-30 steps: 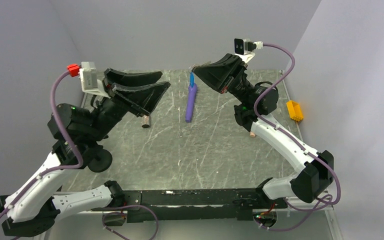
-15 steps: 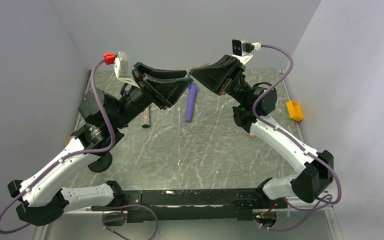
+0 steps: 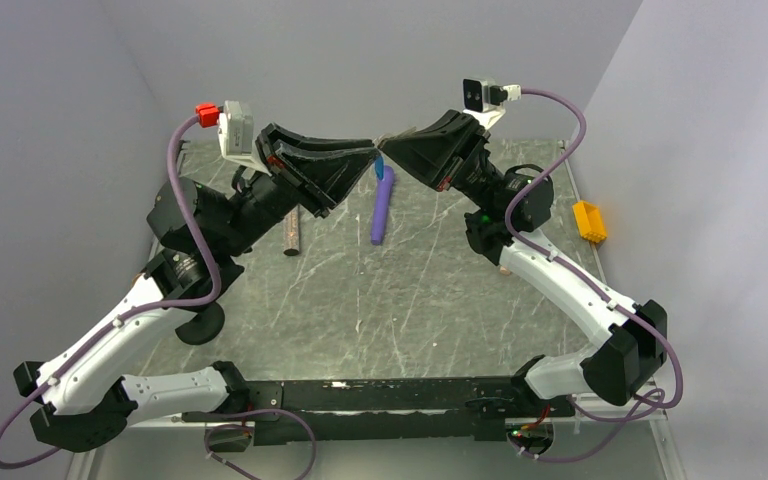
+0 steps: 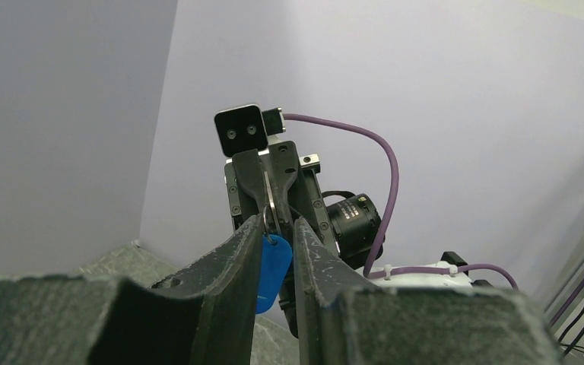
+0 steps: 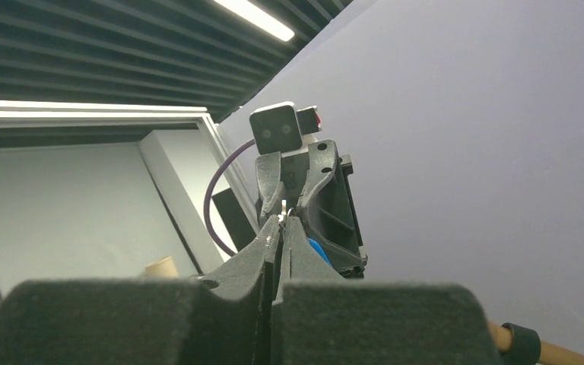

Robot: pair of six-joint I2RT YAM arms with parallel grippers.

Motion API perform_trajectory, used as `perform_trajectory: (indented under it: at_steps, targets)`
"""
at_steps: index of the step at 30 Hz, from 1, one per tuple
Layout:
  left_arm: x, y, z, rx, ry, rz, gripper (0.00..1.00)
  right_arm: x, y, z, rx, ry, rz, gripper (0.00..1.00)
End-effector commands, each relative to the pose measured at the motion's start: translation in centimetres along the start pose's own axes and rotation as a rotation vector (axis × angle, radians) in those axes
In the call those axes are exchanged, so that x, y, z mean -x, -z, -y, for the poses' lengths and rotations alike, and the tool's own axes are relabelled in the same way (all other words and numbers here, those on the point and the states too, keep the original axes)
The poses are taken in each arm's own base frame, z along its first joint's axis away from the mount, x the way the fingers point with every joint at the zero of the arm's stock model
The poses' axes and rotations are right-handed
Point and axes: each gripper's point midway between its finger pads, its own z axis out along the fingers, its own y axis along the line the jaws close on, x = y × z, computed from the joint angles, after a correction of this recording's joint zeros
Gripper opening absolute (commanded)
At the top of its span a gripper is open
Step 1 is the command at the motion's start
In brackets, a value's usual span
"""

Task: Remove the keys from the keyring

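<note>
Right pincer (image 5: 281,220), clamped on the keyring's (image 3: 377,169) metal end, holds it high over the far desk (image 3: 440,300) so the left pincer (image 4: 272,228), jaws narrowly apart, flanks its blue tag (image 4: 274,262); whether they grip it, I cannot tell.

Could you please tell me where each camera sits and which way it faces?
Top external: fixed above and behind the arms, looking down over the table and purple wand; both arms show, jaws tip to tip.
Left wrist: on the left arm, looking along its own jaws at the right arm's camera; the keyring hangs between those jaws.
Right wrist: on the right arm, looking along its own shut jaws at the left arm's camera.
Shared: the wrist views face each other; both show the keyring.
</note>
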Motion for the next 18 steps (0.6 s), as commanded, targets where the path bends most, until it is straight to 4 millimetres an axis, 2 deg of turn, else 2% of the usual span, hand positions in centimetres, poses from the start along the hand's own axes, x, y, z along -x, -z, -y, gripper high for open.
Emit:
perform_trajectory:
  at_steps: [1,10,12,18]
  targets:
    - [2.16,-0.04,1.65,-0.058,-0.011,0.043,0.27,0.37,-0.78,-3.13,0.091,0.044,-0.003,0.00]
    - [1.60,-0.46,2.19,-0.095,0.010,0.028,0.29,0.14,-0.84,-3.26,0.095,0.041,-0.011,0.00]
    - [1.45,-0.63,2.30,-0.103,0.012,0.020,0.27,0.06,-0.85,-3.17,0.092,0.039,-0.014,0.00]
    - [1.41,-0.83,2.60,-0.117,0.014,0.008,0.02,-0.08,-0.86,-3.23,0.091,0.040,-0.017,0.00]
